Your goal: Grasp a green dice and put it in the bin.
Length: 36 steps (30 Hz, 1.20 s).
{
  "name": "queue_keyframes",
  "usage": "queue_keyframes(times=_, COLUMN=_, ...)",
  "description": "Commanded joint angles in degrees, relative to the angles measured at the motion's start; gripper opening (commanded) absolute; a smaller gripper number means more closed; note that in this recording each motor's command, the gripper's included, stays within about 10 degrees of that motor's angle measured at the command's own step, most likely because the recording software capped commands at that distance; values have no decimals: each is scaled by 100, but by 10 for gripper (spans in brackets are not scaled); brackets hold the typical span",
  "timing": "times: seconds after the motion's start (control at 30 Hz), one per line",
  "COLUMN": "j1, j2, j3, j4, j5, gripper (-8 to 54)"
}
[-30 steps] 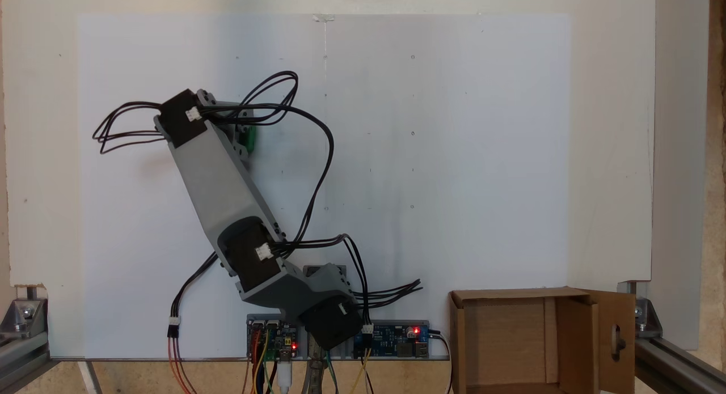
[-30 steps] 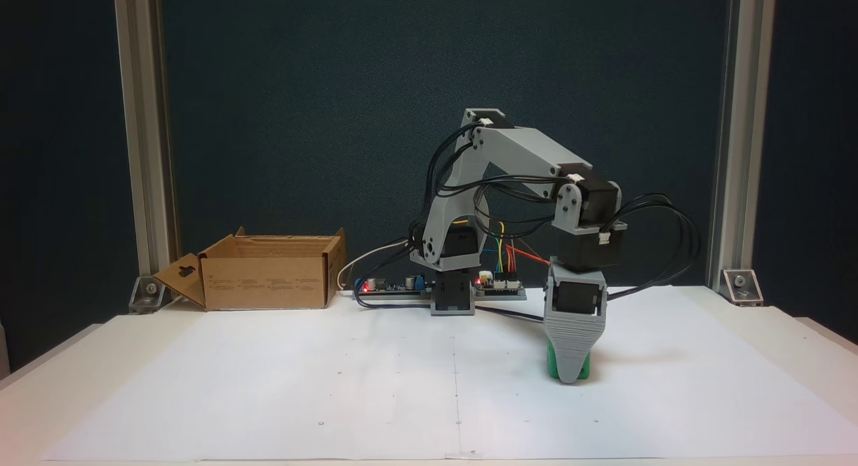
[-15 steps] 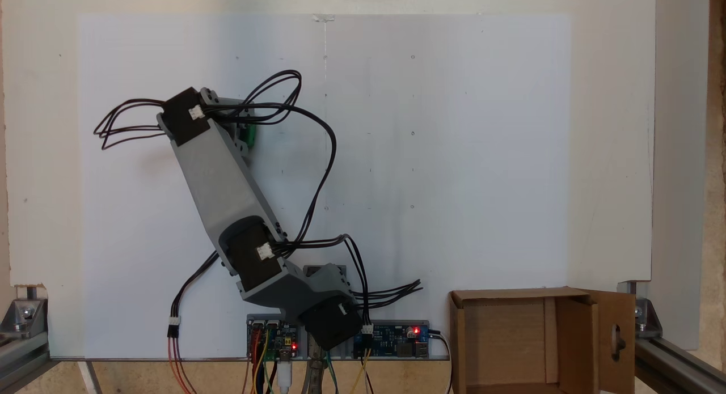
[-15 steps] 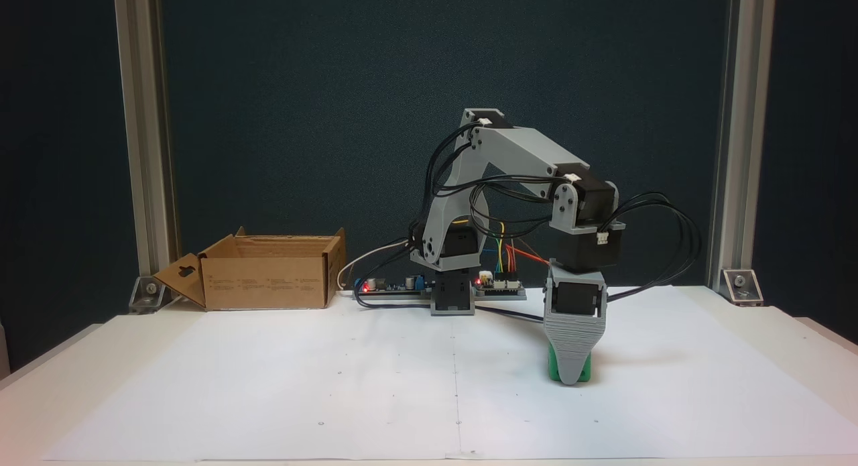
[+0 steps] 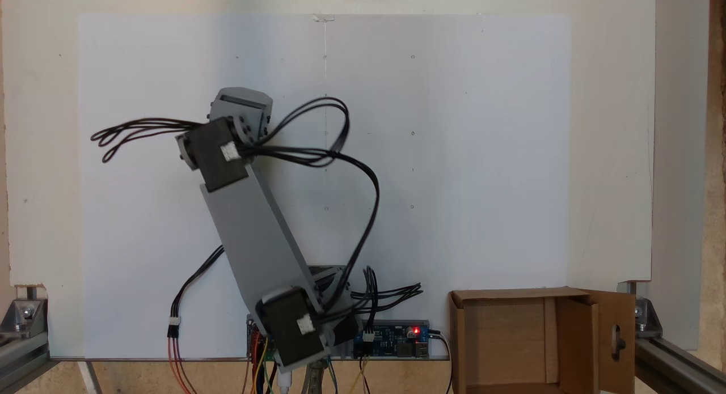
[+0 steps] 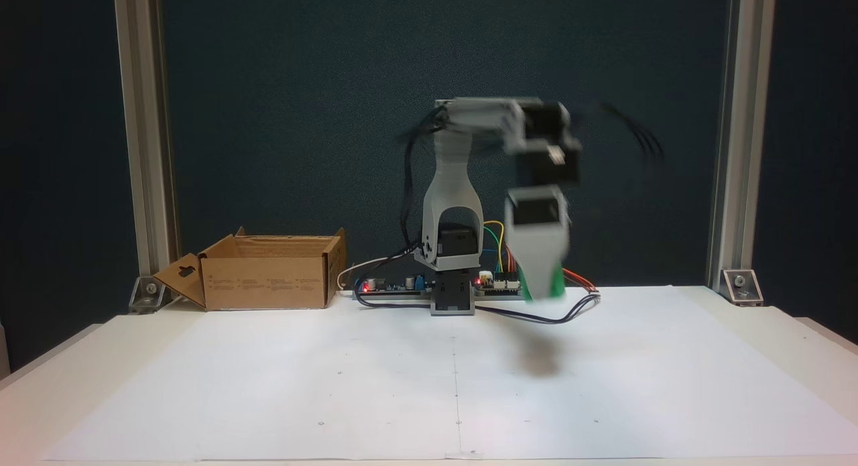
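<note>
My jaws (image 6: 544, 288) hang in the air above the white paper (image 6: 402, 372), pointing down, and they are closed on the green dice (image 6: 551, 286). In a fixed view from the front the dice shows as a green patch at the lower end of the jaws, clear of the table (image 6: 771, 332) with a dark shadow (image 6: 536, 362) on the paper beneath it. That whole part of me is smeared by blur, so I cannot make out the pips or the exact outline of the dice, nor the line between the two tips. From above, my wrist housing (image 5: 241, 107) and the black motor (image 5: 215, 153) behind it cover the jaws and the dice completely. My grey forearm (image 5: 255, 235) runs back from there to the base, where black cables (image 5: 340, 156) loop out to either side.

The bin (image 6: 268, 271) stands well apart from my jaws, at the far left edge of the table in the front view and at the lower right from above (image 5: 510, 337). Its flaps are open and the one with the oval cutout (image 5: 617, 340) folds outward. Looking down into it I see only bare cardboard floor, though the bottom edge of that picture cuts off the near part of the box. The circuit boards (image 6: 496, 288) by my base lie between the bin and my jaws.
</note>
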State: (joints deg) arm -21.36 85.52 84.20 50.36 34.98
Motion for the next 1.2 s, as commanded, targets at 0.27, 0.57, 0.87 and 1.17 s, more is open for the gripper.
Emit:
queue_keyframes(times=0.27, j1=2153, j2=1819, j3=-167, j4=167, j5=-1905, gripper=116)
queue_keyframes(times=0.57, j1=5614, j2=2268, j3=-255, j4=1415, j5=-3944, gripper=116)
queue_keyframes(times=0.87, j1=9631, j2=2118, j3=-448, j4=1468, j5=-5660, gripper=115)
queue_keyframes(times=1.17, j1=11795, j2=1099, j3=-1723, j4=2470, j5=-5713, gripper=116)
